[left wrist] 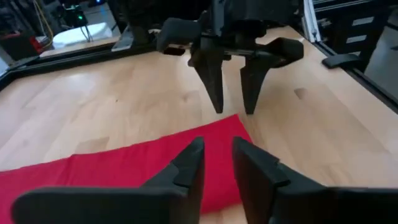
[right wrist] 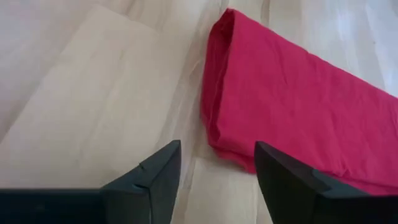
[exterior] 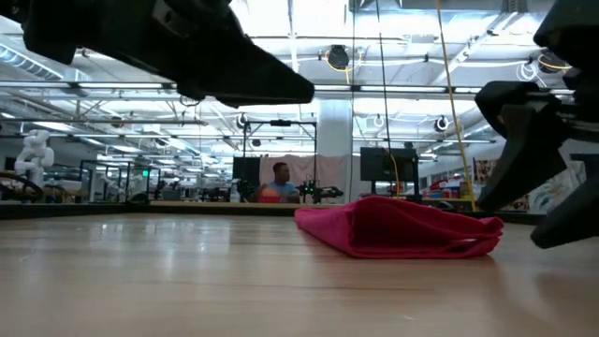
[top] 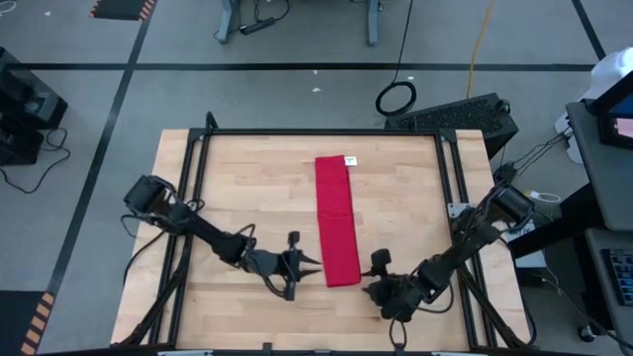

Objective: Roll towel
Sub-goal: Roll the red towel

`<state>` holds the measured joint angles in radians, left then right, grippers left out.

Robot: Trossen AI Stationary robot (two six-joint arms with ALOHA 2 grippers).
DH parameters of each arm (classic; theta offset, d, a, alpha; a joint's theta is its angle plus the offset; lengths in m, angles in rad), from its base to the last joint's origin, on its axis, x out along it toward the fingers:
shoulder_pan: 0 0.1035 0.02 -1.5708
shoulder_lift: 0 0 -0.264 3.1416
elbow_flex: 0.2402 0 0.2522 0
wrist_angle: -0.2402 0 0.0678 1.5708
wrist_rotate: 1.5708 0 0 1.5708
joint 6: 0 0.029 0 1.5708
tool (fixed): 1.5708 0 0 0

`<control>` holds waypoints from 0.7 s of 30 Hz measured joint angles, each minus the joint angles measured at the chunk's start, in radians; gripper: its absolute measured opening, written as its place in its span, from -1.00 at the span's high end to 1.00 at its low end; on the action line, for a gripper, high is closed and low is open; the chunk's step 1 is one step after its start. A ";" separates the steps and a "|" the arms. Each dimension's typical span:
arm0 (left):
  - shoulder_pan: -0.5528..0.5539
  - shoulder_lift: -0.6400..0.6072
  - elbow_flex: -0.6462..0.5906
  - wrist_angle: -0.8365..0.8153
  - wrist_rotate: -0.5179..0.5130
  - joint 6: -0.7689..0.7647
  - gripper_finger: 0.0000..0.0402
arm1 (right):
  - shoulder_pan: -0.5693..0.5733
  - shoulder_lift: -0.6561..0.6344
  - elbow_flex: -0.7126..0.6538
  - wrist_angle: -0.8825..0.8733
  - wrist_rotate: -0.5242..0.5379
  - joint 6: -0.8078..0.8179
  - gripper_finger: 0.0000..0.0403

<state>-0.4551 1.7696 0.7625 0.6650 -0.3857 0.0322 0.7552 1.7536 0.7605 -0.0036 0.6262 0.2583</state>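
The red towel [top: 336, 222] lies folded into a long narrow strip running from the table's far side to its near side, flat on the wood. A small white tag [top: 350, 160] sits at its far end. My left gripper [top: 315, 263] stands just left of the strip's near end, pointing right at it. Its fingers are open by a narrow gap [left wrist: 217, 155] and hover over the towel's edge [left wrist: 124, 168]. My right gripper [top: 368, 274] faces it from the right, open [right wrist: 214, 165], short of the towel's near corner [right wrist: 217, 124].
Bare wooden tabletop [top: 247, 198] spreads on both sides of the towel. A black metal frame [top: 316, 132] runs along the table's far edge and down its sides. A person [exterior: 281, 178] sits far off in the room behind the table.
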 joint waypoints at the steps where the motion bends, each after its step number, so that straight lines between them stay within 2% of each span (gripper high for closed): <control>1: -0.002 0.009 0.010 -0.002 -0.008 0.000 0.50 | 0.000 0.007 0.000 0.007 0.005 -0.003 0.07; 8: -0.006 0.071 0.054 0.000 -0.018 0.000 0.28 | 0.000 0.061 0.001 0.066 0.046 -0.084 0.21; 16: -0.006 0.077 0.057 -0.001 -0.038 0.000 0.26 | -0.001 0.070 0.001 0.080 0.111 -0.130 0.15; 21: -0.006 0.077 0.057 -0.001 -0.039 0.000 0.26 | -0.018 0.071 0.001 0.083 0.094 -0.157 0.21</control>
<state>-0.4606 1.8465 0.8192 0.6643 -0.4248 0.0322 0.7368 1.8244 0.7616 0.0798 0.7201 0.1014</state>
